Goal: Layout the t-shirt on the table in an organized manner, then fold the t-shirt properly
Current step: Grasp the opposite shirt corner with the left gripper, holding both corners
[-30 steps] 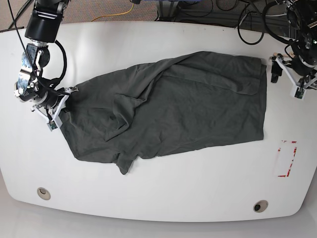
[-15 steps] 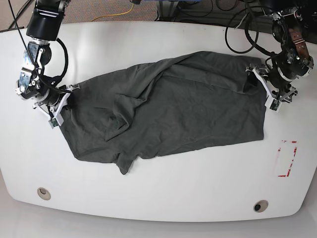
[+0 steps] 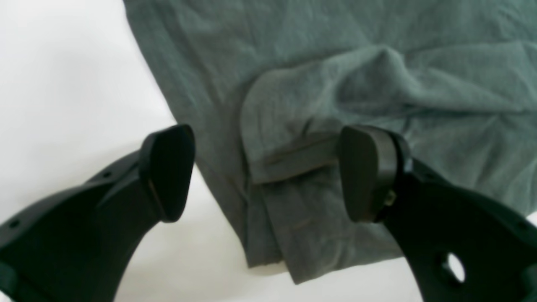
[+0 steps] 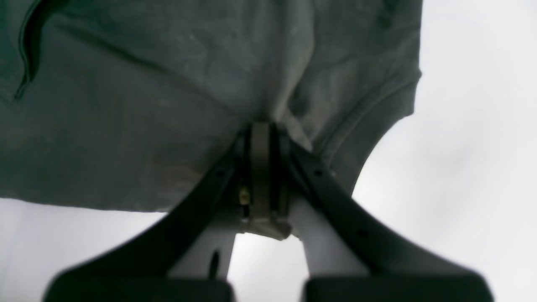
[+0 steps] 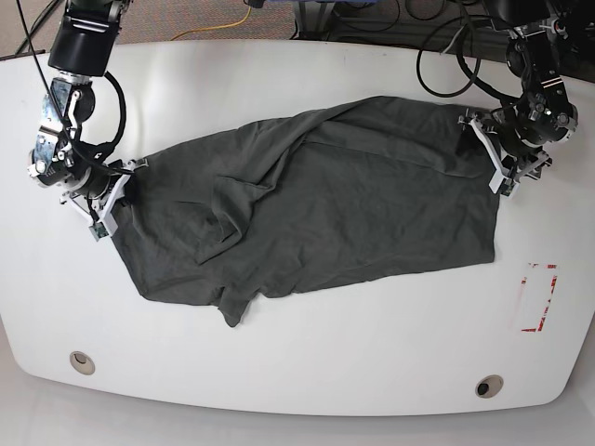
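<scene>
Your left gripper (image 3: 268,174) stands wide apart over the t-shirt (image 5: 344,204), holding nothing, at the base view's upper right. Your right gripper (image 4: 268,130) is closed at the shirt's left end; cloth is pinched in it. The shirt spans mid-frame, partly folded over itself.

The base view looks down at a slant from above one long edge of the table (image 5: 390,372), facing across it, far enough back to take in most of the tabletop and both arms. The left wrist view looks down past its own gripper (image 3: 268,172), close over one end of the shirt (image 3: 293,105). The right wrist view looks down past the other gripper (image 4: 266,167), close over the opposite end. The base view shares each of those ends with one wrist view.
</scene>
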`<action>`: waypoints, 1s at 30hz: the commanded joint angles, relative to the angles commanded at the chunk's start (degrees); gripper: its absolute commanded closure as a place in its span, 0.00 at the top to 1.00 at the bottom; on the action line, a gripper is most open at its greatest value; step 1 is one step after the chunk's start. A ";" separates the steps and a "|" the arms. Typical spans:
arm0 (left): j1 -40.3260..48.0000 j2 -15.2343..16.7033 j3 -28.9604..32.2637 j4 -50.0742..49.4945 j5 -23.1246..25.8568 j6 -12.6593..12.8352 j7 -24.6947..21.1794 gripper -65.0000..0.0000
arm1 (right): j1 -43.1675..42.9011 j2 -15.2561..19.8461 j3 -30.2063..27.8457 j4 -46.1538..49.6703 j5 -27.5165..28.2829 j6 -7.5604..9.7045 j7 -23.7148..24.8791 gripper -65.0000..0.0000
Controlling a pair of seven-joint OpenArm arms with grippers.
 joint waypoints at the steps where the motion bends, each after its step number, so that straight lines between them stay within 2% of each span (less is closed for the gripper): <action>1: 0.00 0.00 0.00 0.00 0.00 0.00 0.00 0.76 | 0.00 0.00 0.00 0.00 0.09 0.00 0.00 0.00; 7: 0.00 0.00 1.23 -0.26 0.18 0.00 0.00 0.58 | 0.09 0.00 0.00 0.00 0.18 0.00 0.00 0.00; 21: -1.14 0.00 2.02 -0.35 0.26 0.00 0.00 0.57 | 0.18 0.00 0.09 0.00 0.18 0.00 0.00 0.00; 30: -2.02 -0.35 1.93 -4.31 0.26 0.00 0.00 0.57 | 0.18 0.00 0.09 0.00 0.18 0.00 0.00 0.00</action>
